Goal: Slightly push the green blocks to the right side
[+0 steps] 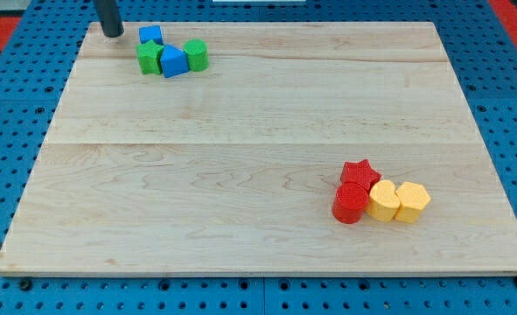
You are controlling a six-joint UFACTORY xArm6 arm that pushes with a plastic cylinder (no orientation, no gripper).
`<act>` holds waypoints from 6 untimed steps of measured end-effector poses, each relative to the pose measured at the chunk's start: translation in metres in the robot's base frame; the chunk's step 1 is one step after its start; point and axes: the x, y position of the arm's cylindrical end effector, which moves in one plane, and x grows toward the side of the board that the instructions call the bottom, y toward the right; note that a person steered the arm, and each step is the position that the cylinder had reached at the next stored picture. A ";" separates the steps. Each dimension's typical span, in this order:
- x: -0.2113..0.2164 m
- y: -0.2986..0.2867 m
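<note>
A single camera looks down obliquely from the near edge of the wooden board (241, 175), taking in the whole surface at moderate range.

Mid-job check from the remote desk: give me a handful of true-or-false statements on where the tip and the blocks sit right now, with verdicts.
1. My tip stands to the view's left of the blue and green cluster. True.
2. My tip is touching a green block. False: a gap of bare board separates it from the left green block.
3. Two green blocks flank a blue block. True, the right green block lies on its other side.
4. The red star lies at the view's top. False: it lies at the lower right, by the yellow blocks.
</note>
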 end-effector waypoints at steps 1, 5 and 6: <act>0.032 0.016; 0.044 0.067; 0.041 0.092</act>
